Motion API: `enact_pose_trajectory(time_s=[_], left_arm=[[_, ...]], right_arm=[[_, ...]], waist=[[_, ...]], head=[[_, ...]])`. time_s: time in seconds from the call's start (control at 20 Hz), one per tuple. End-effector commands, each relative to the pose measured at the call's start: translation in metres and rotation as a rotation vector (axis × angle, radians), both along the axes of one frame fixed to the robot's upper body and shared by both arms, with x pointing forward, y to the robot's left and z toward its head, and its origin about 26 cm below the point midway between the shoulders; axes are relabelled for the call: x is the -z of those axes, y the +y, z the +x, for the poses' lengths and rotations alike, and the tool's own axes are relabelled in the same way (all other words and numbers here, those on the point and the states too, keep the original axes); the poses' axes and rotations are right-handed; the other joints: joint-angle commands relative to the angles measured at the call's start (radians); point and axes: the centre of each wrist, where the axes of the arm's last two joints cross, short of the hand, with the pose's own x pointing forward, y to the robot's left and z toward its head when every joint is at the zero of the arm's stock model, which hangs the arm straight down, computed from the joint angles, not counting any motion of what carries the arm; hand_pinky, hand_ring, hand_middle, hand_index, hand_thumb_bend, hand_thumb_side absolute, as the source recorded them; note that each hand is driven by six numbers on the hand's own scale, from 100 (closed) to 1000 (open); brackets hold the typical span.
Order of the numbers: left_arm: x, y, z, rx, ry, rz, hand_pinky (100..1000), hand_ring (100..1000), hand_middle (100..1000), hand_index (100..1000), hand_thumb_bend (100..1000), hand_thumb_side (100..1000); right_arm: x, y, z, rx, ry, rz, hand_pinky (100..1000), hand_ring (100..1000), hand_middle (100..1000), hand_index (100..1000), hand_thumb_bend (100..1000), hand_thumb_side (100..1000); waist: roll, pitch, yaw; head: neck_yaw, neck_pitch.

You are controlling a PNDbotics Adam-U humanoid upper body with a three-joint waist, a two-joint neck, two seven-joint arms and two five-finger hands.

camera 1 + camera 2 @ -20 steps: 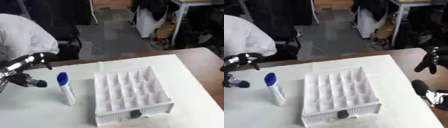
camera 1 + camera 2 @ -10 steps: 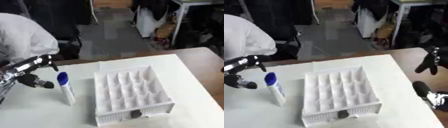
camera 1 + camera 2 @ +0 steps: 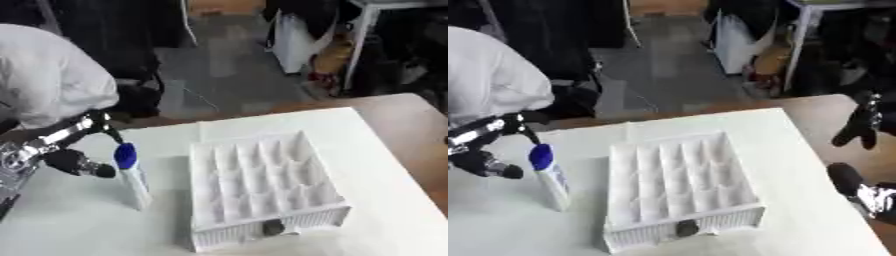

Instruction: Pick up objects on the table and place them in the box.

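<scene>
Left eye view first: we see a white plastic tube with a blue cap (image 3: 132,179) standing upright on the white sheet (image 3: 385,165), just left of the white plastic box divided into a grid of small compartments (image 3: 262,187). The tube's cap points up and its pale body runs down to the table. Every compartment we can see in the box holds nothing; a small dark round spot shows on its ribbed front wall. Left of the box, our left hand (image 3: 66,150) reaches in from the picture's edge, its black fingers spread and relaxed around the blue cap, one dark fingertip above the cap and the thumb just beside it. We cannot tell whether they touch the tube; nothing is gripped.

Right eye view next: we see the same tube left of the box, the box's cells again bare and white. Right of the box, beyond the white sheet's right edge, our right hand (image 3: 861,127) hangs with dark fingers bent and mostly closed, holding nothing, well apart from both box and tube.
</scene>
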Motion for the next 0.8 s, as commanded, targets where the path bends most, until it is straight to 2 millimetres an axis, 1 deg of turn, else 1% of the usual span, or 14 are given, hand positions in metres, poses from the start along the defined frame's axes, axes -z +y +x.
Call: enact_pose_trajectory(time_s=[0.05,0.25,0.45,0.8], left_arm=[[-0.015,0.005,0.002,-0.004,-0.031,0.013,806,631,889,965,1000,567],[-0.009,0.009,0.004,-0.015,-0.001,-0.032,791,615,881,957,1000,562],[-0.002,0.018,0.005,-0.035,0.042,-0.086,781,606,872,946,1000,558],[0.004,0.03,0.006,-0.023,0.096,-0.128,765,597,864,941,1000,532]], right_arm=[[-0.009,0.002,-0.002,-0.015,-0.028,-0.008,281,387,228,477,373,785],[-0.009,0.003,-0.001,-0.017,-0.03,-0.007,281,387,228,477,373,786],[-0.01,0.004,-0.001,-0.02,-0.033,-0.006,280,387,227,478,376,785],[-0.011,0.006,0.0,-0.03,-0.039,0.0,280,388,225,479,379,783]], waist=[[-0.002,-0.007,0.0],[-0.003,-0.004,-0.001],[-0.004,0.003,-0.002],[-0.009,0.017,-0.008]], head=[[0.011,-0.015],[0.018,-0.027],[0.031,-0.043],[0.031,-0.063]])
